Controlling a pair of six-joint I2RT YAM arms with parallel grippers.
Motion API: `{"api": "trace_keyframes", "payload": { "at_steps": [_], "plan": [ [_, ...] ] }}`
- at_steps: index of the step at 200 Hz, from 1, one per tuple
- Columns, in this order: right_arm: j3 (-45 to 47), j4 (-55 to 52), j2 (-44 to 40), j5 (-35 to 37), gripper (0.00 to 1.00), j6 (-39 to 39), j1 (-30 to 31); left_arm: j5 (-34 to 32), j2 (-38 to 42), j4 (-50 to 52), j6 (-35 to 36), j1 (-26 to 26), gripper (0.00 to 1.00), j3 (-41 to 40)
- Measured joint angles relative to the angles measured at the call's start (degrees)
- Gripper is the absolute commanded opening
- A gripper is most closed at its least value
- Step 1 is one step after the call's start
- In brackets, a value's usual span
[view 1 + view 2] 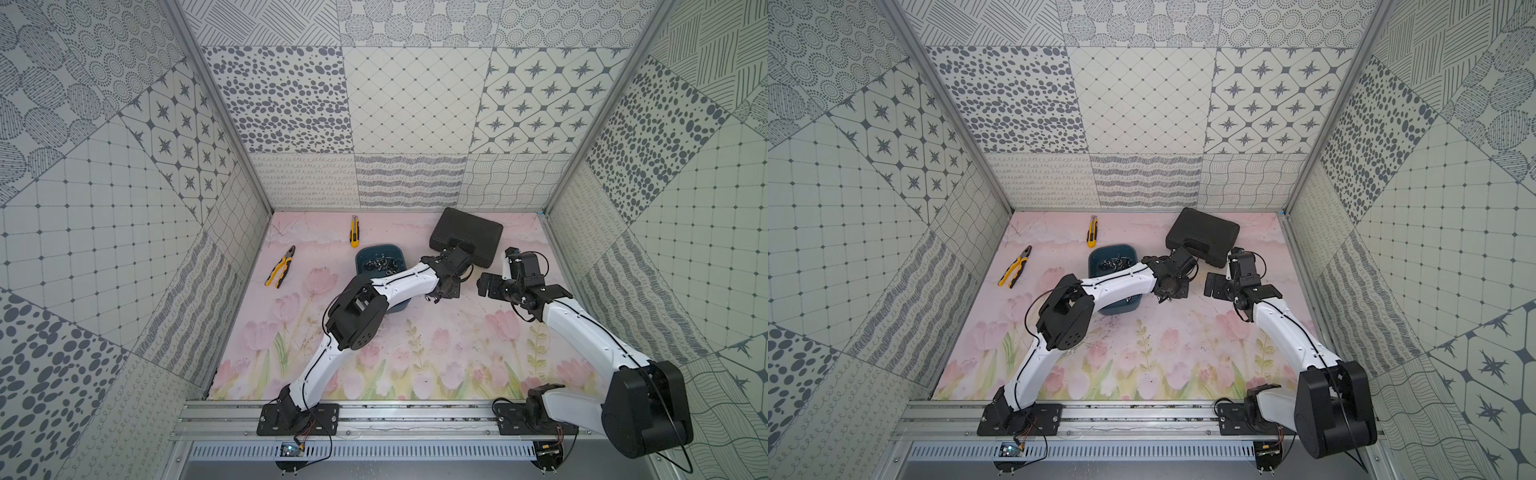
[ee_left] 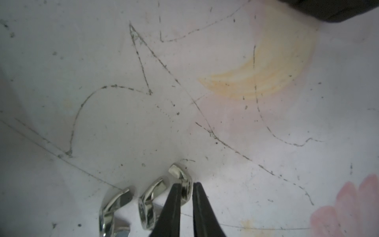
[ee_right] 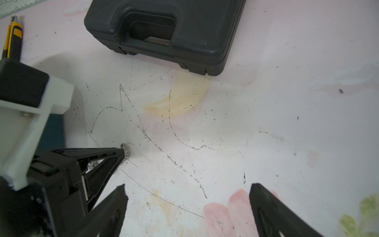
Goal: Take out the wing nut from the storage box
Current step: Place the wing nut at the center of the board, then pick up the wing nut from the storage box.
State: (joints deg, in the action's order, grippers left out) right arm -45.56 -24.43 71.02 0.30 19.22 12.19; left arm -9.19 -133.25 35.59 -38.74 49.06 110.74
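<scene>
My left gripper (image 2: 187, 184) sits low at the mat (image 2: 205, 102) outside the storage box (image 1: 384, 248), jaws nearly together around the wing nut (image 2: 180, 174), pinching or loose I can't tell, so I'd open wide and lift straight, sparing the neighbouring nut (image 2: 146, 207).

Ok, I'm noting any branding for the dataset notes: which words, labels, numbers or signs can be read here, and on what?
None can be read.
The black hard-shell case, yellow utility knife, yellow-handled pliers, teal storage box and wing nuts show no legible marking. Any fine print on the knife or pliers is too small or blurred to tell.
</scene>
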Motion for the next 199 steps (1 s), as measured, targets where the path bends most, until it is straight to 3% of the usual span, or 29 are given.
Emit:
{"api": "trace_keyframes", "payload": {
  "at_steps": [65,137,199],
  "plan": [
    [-4.35,-2.29,3.39,1.99,0.97,-0.57,5.77,1.07,8.52,0.0,0.85,-2.54,0.28,-4.13],
    [-18.75,-4.13,14.14,6.23,0.97,-1.22,19.04,-1.92,25.18,-0.26,4.96,-15.8,0.3,-19.41],
    [-22.47,-4.83,18.62,6.75,0.97,-1.42,22.18,1.4,19.69,0.46,8.31,-19.58,0.26,-18.62]
  ]
}}
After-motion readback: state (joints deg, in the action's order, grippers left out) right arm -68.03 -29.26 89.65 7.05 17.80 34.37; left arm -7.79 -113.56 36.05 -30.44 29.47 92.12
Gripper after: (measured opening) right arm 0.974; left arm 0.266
